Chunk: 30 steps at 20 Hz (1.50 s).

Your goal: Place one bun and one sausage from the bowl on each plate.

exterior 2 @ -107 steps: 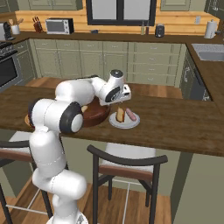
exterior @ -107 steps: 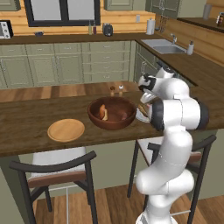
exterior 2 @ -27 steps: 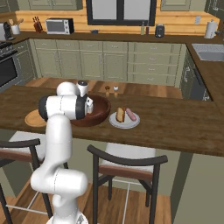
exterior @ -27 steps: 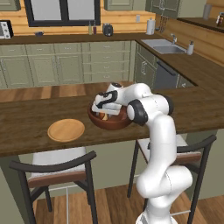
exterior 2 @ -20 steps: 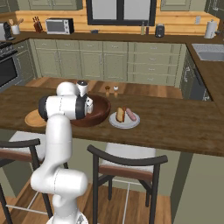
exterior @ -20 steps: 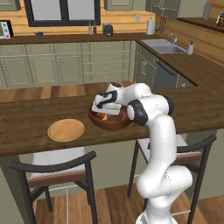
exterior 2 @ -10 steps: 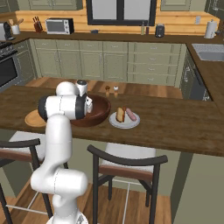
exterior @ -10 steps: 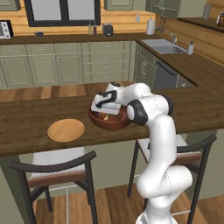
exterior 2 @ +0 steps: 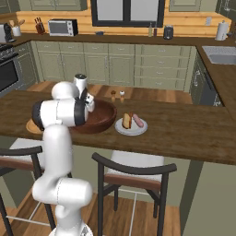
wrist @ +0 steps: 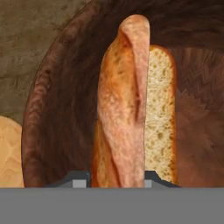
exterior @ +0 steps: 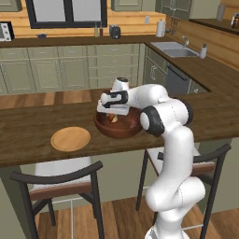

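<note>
A dark wooden counter (exterior: 28,121) spans the middle, with two dark-framed chairs (exterior: 60,179) tucked under its edge at six o'clock. At twelve o'clock, a dark window (exterior 2: 126,11) sits above pale green cabinets (exterior: 70,70), a microwave (exterior 2: 63,27) stands at eleven o'clock, and a sink (exterior: 175,49) lies at two o'clock. Two small shakers (exterior 2: 117,96) stand side by side on the counter near centre.

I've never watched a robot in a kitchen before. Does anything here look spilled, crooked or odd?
Nothing stands out. The grey-white plate holds a bun and a sausage side by side, the wooden plate lies flat, and the gripper reaches into the bowl.
</note>
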### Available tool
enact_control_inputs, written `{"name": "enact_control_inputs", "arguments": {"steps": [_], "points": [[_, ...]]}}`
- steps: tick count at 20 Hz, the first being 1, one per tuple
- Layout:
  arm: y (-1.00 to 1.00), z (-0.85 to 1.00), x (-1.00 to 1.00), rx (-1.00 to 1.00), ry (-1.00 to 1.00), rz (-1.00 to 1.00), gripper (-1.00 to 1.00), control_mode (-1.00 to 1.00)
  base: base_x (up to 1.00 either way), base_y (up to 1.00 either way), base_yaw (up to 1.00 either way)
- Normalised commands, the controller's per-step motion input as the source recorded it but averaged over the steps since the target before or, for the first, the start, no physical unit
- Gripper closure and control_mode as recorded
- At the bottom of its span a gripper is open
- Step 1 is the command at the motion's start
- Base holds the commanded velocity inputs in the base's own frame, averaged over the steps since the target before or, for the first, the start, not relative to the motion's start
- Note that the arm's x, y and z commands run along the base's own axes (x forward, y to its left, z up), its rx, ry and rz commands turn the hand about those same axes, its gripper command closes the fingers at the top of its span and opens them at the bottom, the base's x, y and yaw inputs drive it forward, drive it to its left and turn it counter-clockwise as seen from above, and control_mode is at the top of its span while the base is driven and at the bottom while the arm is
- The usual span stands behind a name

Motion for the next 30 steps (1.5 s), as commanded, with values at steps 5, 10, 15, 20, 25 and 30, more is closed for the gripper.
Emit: {"name": "enact_control_inputs", "arguments": {"steps": [5,10,15,20,25,30], "points": [[0.39,0.51,-1.0,-0.01,-0.02,-0.11,1.0,-1.0,0.0,0.0,0.0],[0.67,0.75,-1.0,0.0,0.0,-0.01,1.0,-1.0,0.0,0.0,0.0],[0.94,0.52,-0.91,-0.02,0.0,0.01,1.0,-1.0,0.0,0.0,0.0],[0.98,0.12,-0.16,-0.12,0.01,0.01,1.0,-1.0,0.0,0.0,0.0],[0.96,0.0,0.51,-0.11,0.05,0.0,1.0,-1.0,0.0,0.0,0.0],[0.2,-0.4,0.09,-0.11,0.01,0.01,1.0,-1.0,0.0,0.0,0.0]]}}
